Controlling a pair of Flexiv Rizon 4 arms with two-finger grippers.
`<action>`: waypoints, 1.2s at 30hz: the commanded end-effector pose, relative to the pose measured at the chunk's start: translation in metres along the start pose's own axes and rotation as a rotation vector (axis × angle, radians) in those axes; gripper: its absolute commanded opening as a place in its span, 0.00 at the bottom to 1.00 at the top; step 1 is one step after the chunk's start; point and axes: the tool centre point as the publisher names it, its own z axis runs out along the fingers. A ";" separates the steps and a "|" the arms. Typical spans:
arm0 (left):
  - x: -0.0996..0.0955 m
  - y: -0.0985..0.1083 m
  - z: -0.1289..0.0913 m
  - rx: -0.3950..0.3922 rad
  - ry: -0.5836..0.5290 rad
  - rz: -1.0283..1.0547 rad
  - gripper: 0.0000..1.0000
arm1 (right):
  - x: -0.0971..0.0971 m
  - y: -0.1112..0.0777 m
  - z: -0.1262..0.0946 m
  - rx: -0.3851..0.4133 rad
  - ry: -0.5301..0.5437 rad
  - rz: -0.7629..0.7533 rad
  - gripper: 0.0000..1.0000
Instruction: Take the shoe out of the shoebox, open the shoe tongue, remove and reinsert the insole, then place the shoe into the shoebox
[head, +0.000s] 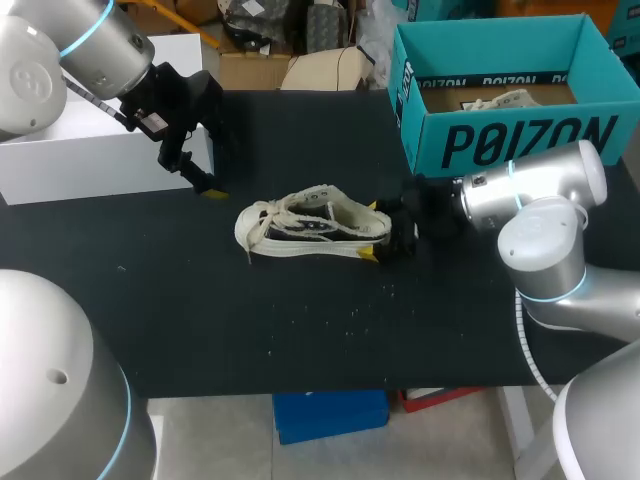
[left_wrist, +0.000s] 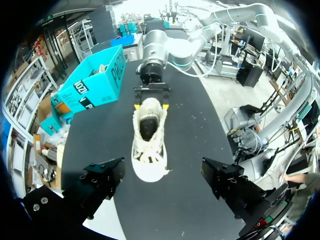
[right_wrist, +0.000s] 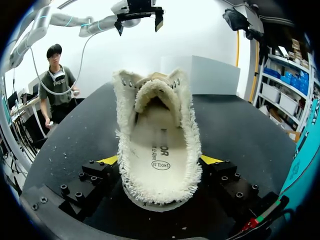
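Cream, fuzzy shoe (head: 315, 225) on the black table (head: 200, 320) at the middle of the head view, toe toward the frame's left, heel toward its right, loose laces at the toe end. Right gripper (head: 373, 230) in from the right edge, low over the table, closed around the heel, with one yellow tip on each side and both pressed into the fleece; same hold plain in the right wrist view, heel wedged between the two fingers. Visible there through the mouth of the shoe: insole (right_wrist: 159, 150) lying flat inside, tongue (right_wrist: 156, 92) arched up ahead of it. Left gripper (head: 205, 185) at upper left of the head view, pointing down well above the table, just in front of a white box (head: 90, 165) and well apart from the shoe. Fingers (left_wrist: 102, 180) spread wide in the left wrist view, holding nothing, the shoe's toe ahead of them and untouched. Teal shoebox (head: 520, 140) at upper right of the head view, open, behind the right arm, apart from the shoe. Pale item (head: 495, 100) inside it, too little showing to say what.
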 end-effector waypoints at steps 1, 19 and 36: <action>0.000 -0.014 -0.007 -0.107 -0.032 -0.093 1.00 | -0.001 0.000 0.002 0.002 -0.001 0.001 0.00; 0.020 -0.061 0.004 0.019 -0.038 -0.342 1.00 | -0.001 0.000 0.002 0.002 -0.001 0.001 0.00; -0.012 -0.074 0.021 -0.338 -0.309 -1.136 1.00 | -0.001 0.000 0.002 0.002 -0.001 0.001 0.00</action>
